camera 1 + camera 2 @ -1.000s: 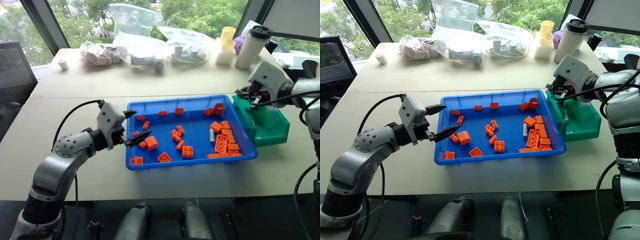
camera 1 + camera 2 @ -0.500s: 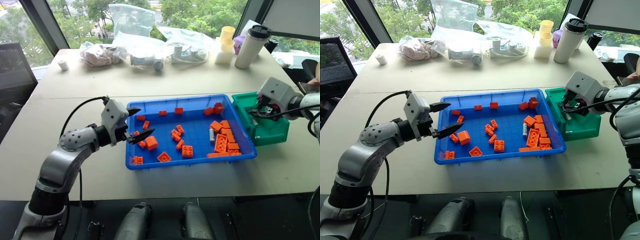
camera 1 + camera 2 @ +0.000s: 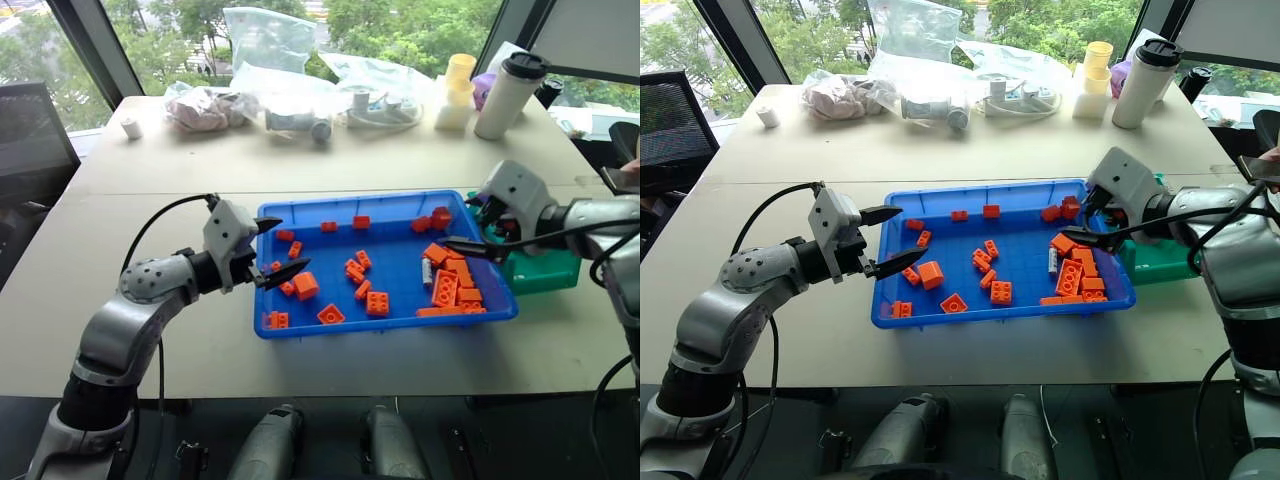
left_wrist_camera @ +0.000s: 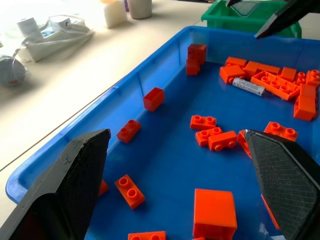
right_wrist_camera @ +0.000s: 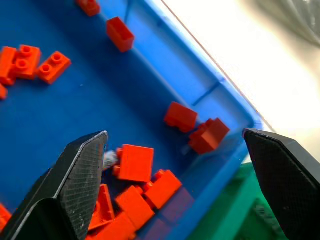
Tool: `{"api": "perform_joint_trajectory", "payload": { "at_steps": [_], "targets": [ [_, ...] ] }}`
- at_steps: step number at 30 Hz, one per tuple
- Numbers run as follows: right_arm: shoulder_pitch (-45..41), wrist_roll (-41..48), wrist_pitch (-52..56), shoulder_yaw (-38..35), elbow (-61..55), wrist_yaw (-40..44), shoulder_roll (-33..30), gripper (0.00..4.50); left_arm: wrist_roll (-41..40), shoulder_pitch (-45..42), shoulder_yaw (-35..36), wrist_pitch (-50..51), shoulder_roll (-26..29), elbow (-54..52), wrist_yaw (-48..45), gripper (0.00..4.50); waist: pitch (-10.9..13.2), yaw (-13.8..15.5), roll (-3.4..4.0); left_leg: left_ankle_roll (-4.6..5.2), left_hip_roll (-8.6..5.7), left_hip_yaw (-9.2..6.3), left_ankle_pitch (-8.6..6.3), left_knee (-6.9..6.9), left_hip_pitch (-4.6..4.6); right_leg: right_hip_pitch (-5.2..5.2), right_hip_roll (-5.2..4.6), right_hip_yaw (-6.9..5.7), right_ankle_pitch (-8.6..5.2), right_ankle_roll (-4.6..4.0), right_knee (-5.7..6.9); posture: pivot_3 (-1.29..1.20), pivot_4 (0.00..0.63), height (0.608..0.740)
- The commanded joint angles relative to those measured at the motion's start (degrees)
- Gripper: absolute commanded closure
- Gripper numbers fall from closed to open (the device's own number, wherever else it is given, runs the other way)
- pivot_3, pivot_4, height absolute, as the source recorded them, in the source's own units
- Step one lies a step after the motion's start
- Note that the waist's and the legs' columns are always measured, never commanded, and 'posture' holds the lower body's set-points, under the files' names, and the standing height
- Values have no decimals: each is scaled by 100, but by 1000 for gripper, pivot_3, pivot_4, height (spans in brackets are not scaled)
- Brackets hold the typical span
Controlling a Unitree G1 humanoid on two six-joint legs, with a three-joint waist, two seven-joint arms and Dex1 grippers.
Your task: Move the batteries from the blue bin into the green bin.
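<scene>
Batteries: one partly visible in green bin, one in blue bin (image 3: 300, 325), right end. Green bin (image 3: 545, 270) touching bin's right side. Right gripper (image 3: 468, 225) over that end, fingers spread wide, empty. Left gripper (image 3: 272, 248) at left rim, also spread, empty. Battery (image 3: 425, 271) lies among orange bricks (image 3: 442, 288), just left and below right gripper, long axis front-to-back. Right arm far nearer.

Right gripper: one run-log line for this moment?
right gripper: open, empty, over right end of bright-blue plastic tray | silver-grey cylindrical battery: in tray among orange bricks | left gripper: open
</scene>
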Motion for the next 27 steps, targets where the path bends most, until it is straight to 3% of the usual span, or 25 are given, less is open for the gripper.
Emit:
{"api": "perform_joint_trajectory", "payload": {
  "at_steps": [1, 7, 17, 27],
  "targets": [
    [272, 186, 351, -67, -618, -247, 43, 34, 26, -41, 42, -89, 24, -121, -13, 0, 0, -11, 0, 3, -1, 1, -1, 1, 0, 0, 0, -1, 1, 2, -1, 0, 150, 740],
    [780, 337, 522, 141, -914, -490, 167, 34, 51, -72, 20, -101, 4, -83, -43, 0, -2, -27, -2, 10, 5, 1, -6, -2, 3, -1, 3, -1, 2, 2, -1, 0, 150, 740],
    [548, 493, 814, 581, -673, -1013, 780, 34, 111, -57, 21, -99, -28, -100, -39, 0, -2, -21, -3, 5, 6, 2, -3, -2, 5, 1, 6, -2, 3, 0, -1, 0, 150, 740],
    [345, 568, 862, 557, -611, -1007, 558, 34, 110, 131, 99, -31, -7, -297, 94, 0, -3, -21, -4, 6, 6, 2, -3, -3, 5, 0, 7, -2, 3, 0, -1, 0, 150, 740]
  ]
}}
